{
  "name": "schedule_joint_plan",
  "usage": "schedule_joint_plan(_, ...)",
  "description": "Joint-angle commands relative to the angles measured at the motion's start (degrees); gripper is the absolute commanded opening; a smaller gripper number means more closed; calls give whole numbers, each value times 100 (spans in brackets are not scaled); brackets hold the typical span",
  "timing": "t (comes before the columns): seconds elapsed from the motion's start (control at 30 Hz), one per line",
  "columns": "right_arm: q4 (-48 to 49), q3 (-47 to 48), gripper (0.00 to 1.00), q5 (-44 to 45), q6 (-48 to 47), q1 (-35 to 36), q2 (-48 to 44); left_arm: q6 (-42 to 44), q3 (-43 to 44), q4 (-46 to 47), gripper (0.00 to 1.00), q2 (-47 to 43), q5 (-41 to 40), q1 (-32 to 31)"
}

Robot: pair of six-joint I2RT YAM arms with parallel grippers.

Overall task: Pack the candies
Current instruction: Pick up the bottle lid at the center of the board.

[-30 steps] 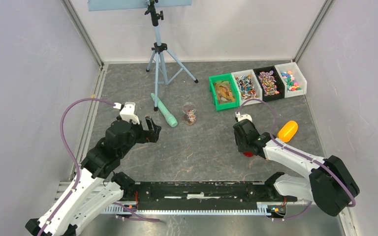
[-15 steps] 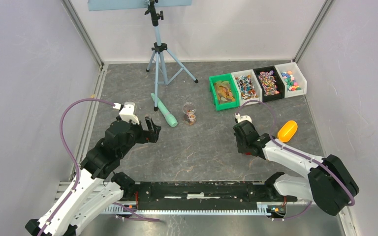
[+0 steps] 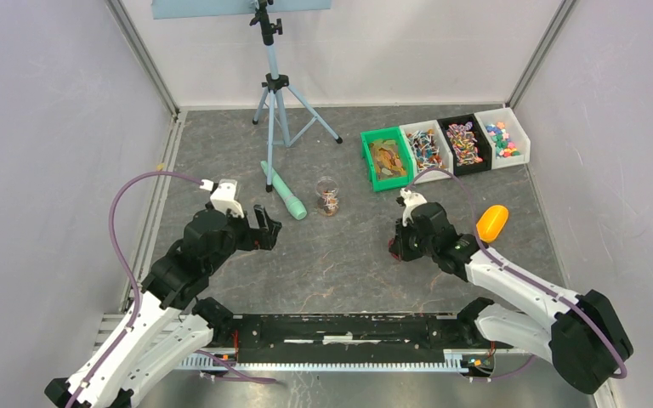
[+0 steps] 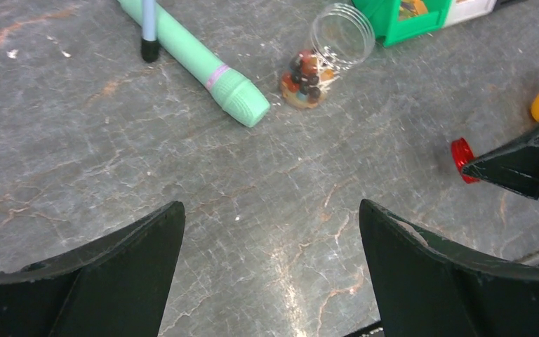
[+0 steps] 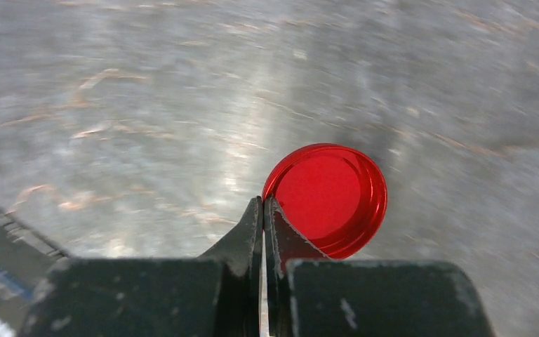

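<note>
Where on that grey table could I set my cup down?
Widest bare patch: the middle, between left gripper, right gripper with its red lid, and the jar. Also between tripod and green bin. Crowded: the bins at back right, mint cylinder beside jar.

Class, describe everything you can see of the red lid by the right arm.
The red lid is a round cap of glossy, translucent red plastic: a flat disc with a raised rim, hollow side towards the right wrist camera. The shut right pincer nips its rim at one edge. In the left wrist view it stands tipped on edge; whether it touches the table is unclear.
</note>
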Motion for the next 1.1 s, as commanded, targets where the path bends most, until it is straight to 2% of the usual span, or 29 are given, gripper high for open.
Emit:
schedule_joint_plan(0.0, 1139, 149, 0, -1792, 133, 50, -230, 135, -155, 490, 100, -106, 568, -5)
schedule_joint_plan(0.1, 2080, -96, 0, -2308, 737, 75, -418, 246, -463, 1084, 100, -313, 1097, -5)
schedule_joint_plan(0.23, 3689, -506, 0, -2727, 1783, 120, -556, 316, -1229, 2616, 100, -980, 1777, -8)
schedule_joint_plan(0.3, 4425, -569, 0, -2792, 2243, 160, -529, 179, -1620, 3346, 100, -1343, 1825, -8)
schedule_joint_plan(0.43, 5513, -506, 0, -2968, 2920, 216, -356, 740, -2138, 4754, 100, -1661, 2610, -13)
schedule_joint_plan(0.8, 8298, -700, 0, -3163, 4783, 392, 132, 1586, -1994, 6640, 100, -148, 4428, -26)
schedule_joint_plan(1.07, 8126, -595, 0, -3045, 4645, 659, 97, 2193, -1807, 7022, 100, 514, 5003, -110)
